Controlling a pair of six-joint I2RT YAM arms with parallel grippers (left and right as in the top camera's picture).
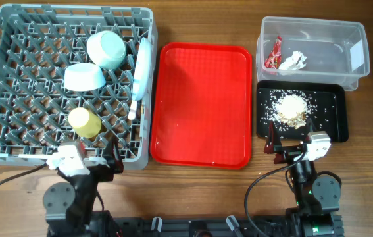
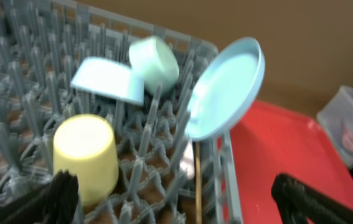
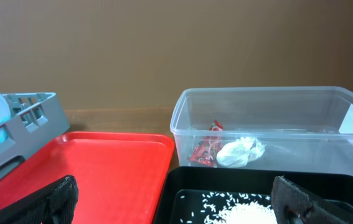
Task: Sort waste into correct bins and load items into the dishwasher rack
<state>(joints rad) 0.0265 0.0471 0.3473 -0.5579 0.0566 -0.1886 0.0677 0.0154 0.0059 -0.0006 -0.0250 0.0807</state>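
Note:
The grey dishwasher rack (image 1: 15,79) holds two pale blue bowls (image 1: 107,49) (image 1: 85,77), the yellow cup (image 1: 85,122) upside down, the plate (image 1: 143,66) on edge and the white fork (image 1: 133,108). The clear tub (image 1: 357,39) holds the red sachet (image 1: 275,54) and the tissue (image 1: 293,61). Rice scraps (image 1: 291,108) lie in the black tray (image 1: 334,125). My left gripper (image 2: 176,204) is open and empty at the rack's near edge, by the cup (image 2: 86,152). My right gripper (image 3: 173,202) is open and empty at the black tray's near edge (image 3: 182,180).
The red serving tray (image 1: 202,105) lies between the rack and the two bins. In the right wrist view the tub (image 3: 269,102) stands behind the black tray, with the rack's corner (image 3: 33,118) at the far left. Bare wooden table runs along the front.

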